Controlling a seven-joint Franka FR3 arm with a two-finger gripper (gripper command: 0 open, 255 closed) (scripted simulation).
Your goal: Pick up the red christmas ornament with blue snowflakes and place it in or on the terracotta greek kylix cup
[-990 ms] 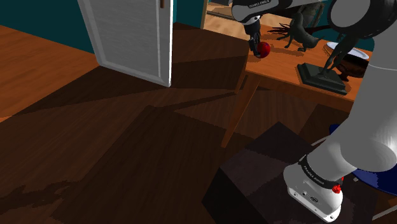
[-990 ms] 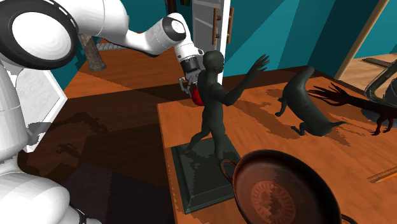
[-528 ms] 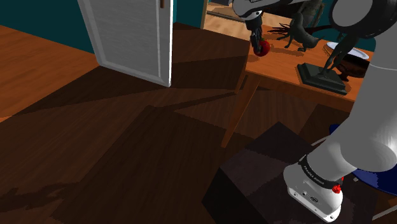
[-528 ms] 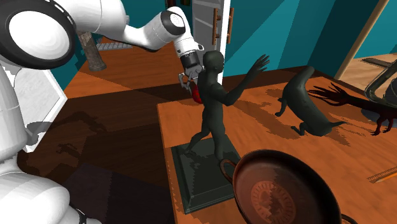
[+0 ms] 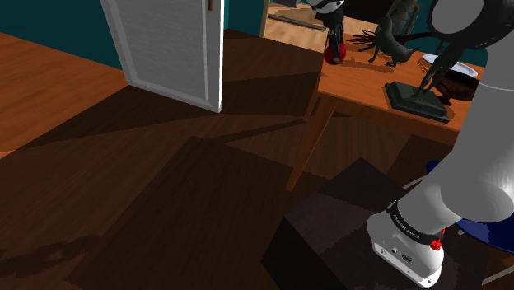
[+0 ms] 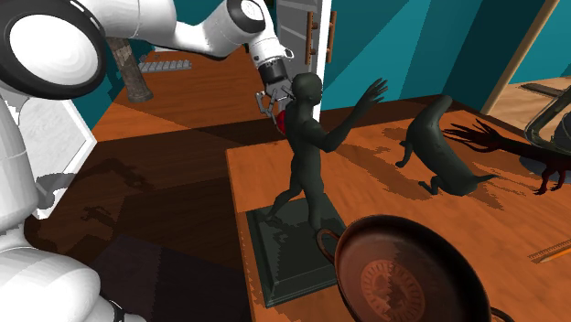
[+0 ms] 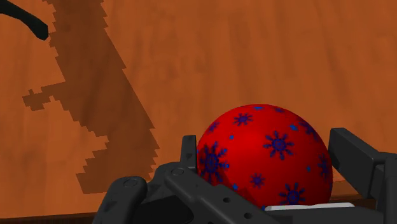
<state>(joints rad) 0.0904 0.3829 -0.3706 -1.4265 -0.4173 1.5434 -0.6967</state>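
Observation:
The red ornament with blue snowflakes [image 7: 264,156] sits clasped between my two black fingers [image 7: 189,151]. My gripper [image 5: 334,48] holds the ornament [image 5: 334,54] in the air above the wooden table's near corner [image 5: 362,82]. In the second exterior view the gripper [image 6: 274,105] and the ornament [image 6: 283,122] hang just behind the dark statue's head, which partly hides the ball. The kylix cup [image 6: 407,274], a dark reddish-brown bowl with a side handle, stands at the table's other end, past the statue. It appears in the shoulder view as a dark bowl [image 5: 455,82].
A dark figure statue on a square base [image 6: 307,165] stands between the gripper and the cup. A dark animal figure [image 6: 441,155] stands further along the table. A white door [image 5: 169,45] and a wooden floor [image 5: 165,165] lie beside the table. The arm's base [image 5: 408,239] is at the lower right.
The gripper has risen from just above the table, carrying the ornament higher. The statues and the cup have not moved.

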